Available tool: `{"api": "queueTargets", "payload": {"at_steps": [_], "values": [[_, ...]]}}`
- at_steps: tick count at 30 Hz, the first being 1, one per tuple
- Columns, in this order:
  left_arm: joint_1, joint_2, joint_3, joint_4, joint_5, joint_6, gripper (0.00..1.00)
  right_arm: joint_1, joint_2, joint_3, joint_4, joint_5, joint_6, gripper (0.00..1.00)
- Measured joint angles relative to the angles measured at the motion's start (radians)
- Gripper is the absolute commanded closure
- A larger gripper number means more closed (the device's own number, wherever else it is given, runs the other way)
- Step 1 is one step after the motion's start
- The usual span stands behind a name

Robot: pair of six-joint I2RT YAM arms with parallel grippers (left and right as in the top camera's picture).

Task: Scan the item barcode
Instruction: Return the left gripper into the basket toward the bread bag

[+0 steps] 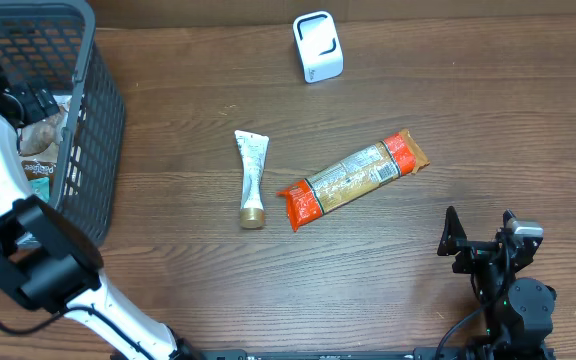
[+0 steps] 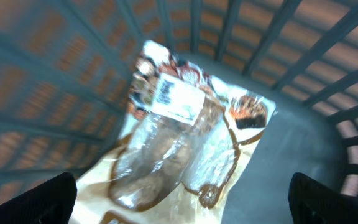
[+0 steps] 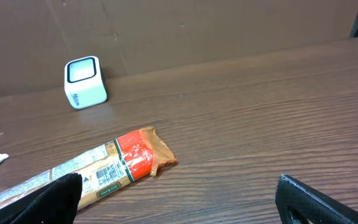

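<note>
Bag [image 2: 179, 137] in basket [image 1: 98, 120], upper left of frame, long axis diagonal, directly under spread left fingers [image 2: 42, 199]; right fingers [image 3: 328, 199] spread, far off.

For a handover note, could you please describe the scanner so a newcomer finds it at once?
On the wooden table, look past the orange packet and the tube to the far side. The scanner stands there alone: a small white box with a dark-rimmed window, unlike the flat items lying mid-table.

Even indoor light; blurred left wrist view.
</note>
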Motion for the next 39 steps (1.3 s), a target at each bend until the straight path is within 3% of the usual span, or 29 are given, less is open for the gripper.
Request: {"api": "queueTargets", "payload": {"at_steps": [7,22,39], "values": [[0.0,0.096,-0.008,0.018,0.022,0.053,0.0,0.0,0.0,0.0,0.0,0.0,0.0,0.0],[0.0,0.126,-0.008,0.063,0.029,0.227,0.0,0.0,0.0,0.0,0.001,0.0,0.0,0.0],[0.007,0.198,-0.008,0.081,-0.003,0.257,0.0,0.0,0.0,0.0,0.0,0.0,0.0,0.0]]}}
